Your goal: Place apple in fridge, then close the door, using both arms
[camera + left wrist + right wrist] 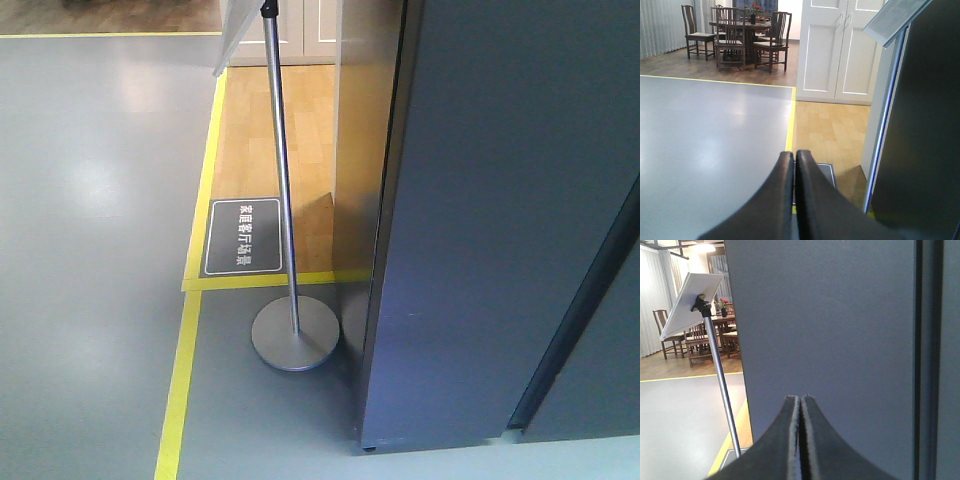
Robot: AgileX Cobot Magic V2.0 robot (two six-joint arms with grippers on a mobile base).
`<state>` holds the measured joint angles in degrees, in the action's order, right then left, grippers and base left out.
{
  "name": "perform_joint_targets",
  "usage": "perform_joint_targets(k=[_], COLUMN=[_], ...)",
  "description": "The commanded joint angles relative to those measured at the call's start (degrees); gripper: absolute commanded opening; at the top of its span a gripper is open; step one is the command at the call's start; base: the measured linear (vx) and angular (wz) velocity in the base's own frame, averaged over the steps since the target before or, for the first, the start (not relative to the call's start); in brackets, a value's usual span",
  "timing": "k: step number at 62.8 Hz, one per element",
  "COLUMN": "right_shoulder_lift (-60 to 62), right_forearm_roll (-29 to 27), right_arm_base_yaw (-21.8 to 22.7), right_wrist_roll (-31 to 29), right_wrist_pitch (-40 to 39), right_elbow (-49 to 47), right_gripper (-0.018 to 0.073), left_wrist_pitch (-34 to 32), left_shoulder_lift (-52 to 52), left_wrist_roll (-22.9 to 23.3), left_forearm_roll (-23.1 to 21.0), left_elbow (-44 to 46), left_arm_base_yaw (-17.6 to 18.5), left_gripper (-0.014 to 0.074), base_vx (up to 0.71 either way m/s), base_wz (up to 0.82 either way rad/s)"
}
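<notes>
Right gripper [800, 405], fingers pressed together, points at the fridge [830, 330] just ahead

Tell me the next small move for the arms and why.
Probably reach a gripper to the fridge door edge to open it: both the left gripper and right gripper are shut and empty, the apple is not in view, and only the fridge's dark outer face shows.

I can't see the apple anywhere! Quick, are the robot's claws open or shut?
Left claw: shut, holding nothing.
Right claw: shut, holding nothing, facing the fridge.
</notes>
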<state>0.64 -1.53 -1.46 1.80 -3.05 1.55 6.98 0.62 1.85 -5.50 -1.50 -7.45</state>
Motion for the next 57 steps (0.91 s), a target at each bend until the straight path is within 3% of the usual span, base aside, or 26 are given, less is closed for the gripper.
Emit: perform_joint_targets(k=[1,57], right_shoulder_lift=[0.9,0.9], right_forearm_roll=[0.7,0.7], right_arm_base_yaw=[0.3,0.3], right_wrist_roll=[1.6,2.8], right_wrist_pitch=[-4.2,-4.2], right_elbow=[0.9,0.9], right_gripper=[-0.0003,-0.0003], left_wrist_pitch=[-3.9,-3.9], left_shoulder_lift=[0.9,0.9], left_wrist_roll=[0.5,0.5], left_forearm_roll=[-0.2,-0.2], left_elbow=[-1.6,-1.6], left_arm_base_yaw=[0.0,0.0], left_gripper=[-0.0006,-0.0006], base_vx=[0.0,0.0], base_wz=[0.0,0.0])
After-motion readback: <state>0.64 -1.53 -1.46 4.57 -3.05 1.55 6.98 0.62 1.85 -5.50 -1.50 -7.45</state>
